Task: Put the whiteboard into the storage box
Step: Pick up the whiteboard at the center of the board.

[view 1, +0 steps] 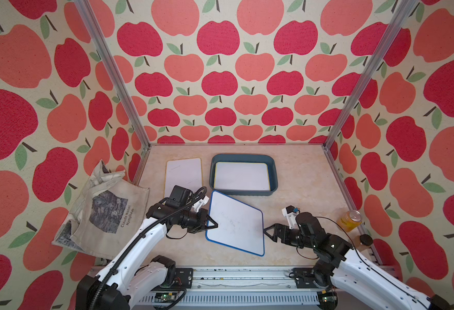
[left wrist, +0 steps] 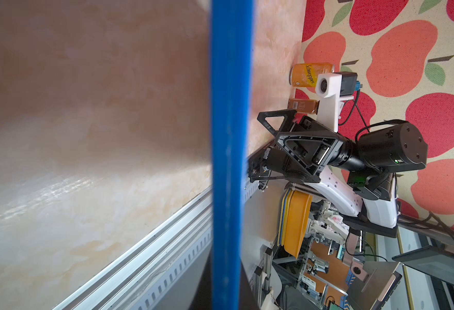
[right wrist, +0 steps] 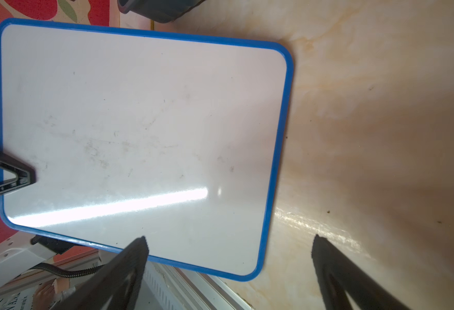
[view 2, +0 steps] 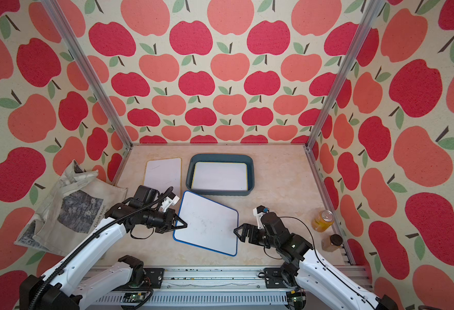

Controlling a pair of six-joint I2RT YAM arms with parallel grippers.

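Whiteboard [view 1: 242,175] inside storage box [view 1: 243,158]

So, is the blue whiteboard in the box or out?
Out: the blue whiteboard is outside the box, left gripper shut on its edge.

Table [view 1: 301,174] is covered from high at the front, tilted down toward the back wall [view 1: 220,80], in both top views. Blue-framed whiteboard [left wrist: 231,134] is shot edge-on, close, by left wrist, face-on by right wrist; shared by all views.
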